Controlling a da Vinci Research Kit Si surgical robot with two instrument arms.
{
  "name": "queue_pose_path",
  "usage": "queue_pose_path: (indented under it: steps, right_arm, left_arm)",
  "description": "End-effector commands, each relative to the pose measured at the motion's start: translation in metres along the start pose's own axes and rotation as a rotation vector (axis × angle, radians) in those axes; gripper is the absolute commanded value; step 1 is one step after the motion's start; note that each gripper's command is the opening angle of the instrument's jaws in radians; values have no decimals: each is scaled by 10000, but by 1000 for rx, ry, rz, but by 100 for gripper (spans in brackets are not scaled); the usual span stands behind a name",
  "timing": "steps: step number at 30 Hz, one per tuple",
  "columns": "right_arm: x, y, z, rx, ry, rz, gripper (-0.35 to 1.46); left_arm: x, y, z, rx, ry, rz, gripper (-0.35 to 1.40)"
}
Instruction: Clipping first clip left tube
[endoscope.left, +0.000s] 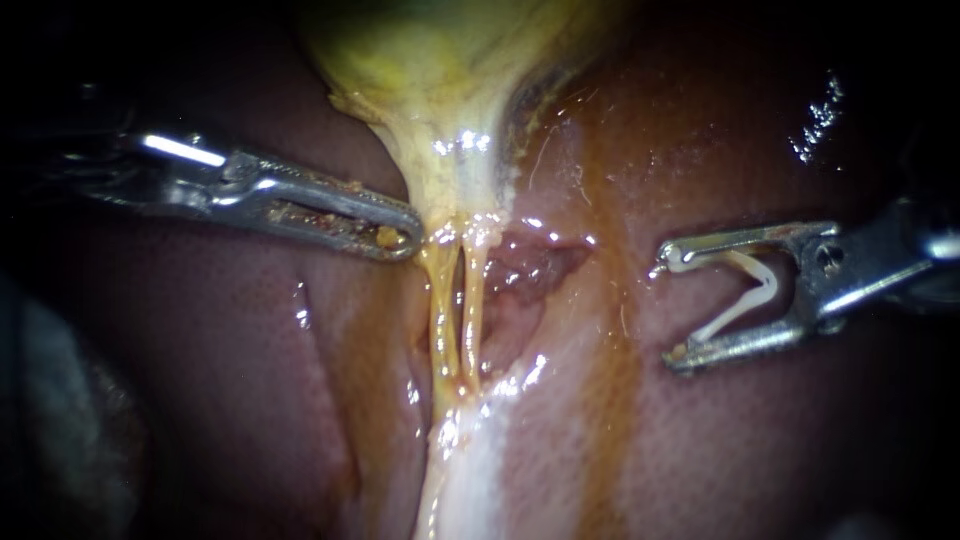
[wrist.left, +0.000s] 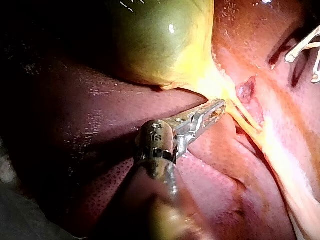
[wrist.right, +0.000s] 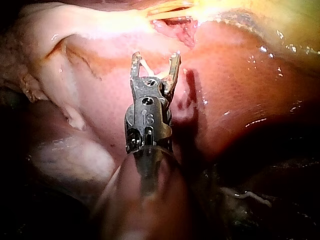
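Observation:
The yellow-green gallbladder (endoscope.left: 440, 70) narrows to a neck, below which two thin yellow tubes run side by side: the left tube (endoscope.left: 440, 310) and the right tube (endoscope.left: 473, 310). My left instrument (endoscope.left: 403, 240) has its jaws shut, its tip touching the tissue at the neck beside the left tube; the same shows in the left wrist view (wrist.left: 219, 105). My right instrument (endoscope.left: 668, 312) is well to the right of the tubes. Its jaws stand wide apart with an open white V-shaped clip (endoscope.left: 745, 295) seated between them. Its wrist view shows these jaws (wrist.right: 155, 56) short of the tubes (wrist.right: 170, 7).
Dark red liver (endoscope.left: 250, 340) lies on both sides of the tubes, wet and glistening. A raw dissected pocket (endoscope.left: 530, 265) sits just right of the tubes. Pale tissue (endoscope.left: 470, 470) runs down from where the tubes meet. The right instrument's clip (wrist.left: 302, 47) also appears beyond the left instrument.

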Motion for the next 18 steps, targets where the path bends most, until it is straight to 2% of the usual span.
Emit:
queue_pose_path:
  steps: [1, 4, 11, 18]
  right_arm:
    - [-1, 0, 1, 0, 0, 0, 46]
    - [-1, 0, 1, 0, 0, 0, 46]
    - [0, 0, 1, 0, 0, 0, 46]
    - [2, -1, 2, -1, 3, 1, 47]
  left_arm:
    - [1, 1, -2, -2, -1, -1, -35]
    - [8, 6, -15, -12, -7, -5, -35]
    - [30, 22, -52, 7, 22, 8, -35]
    - [31, 23, -64, 9, 31, 5, -35]
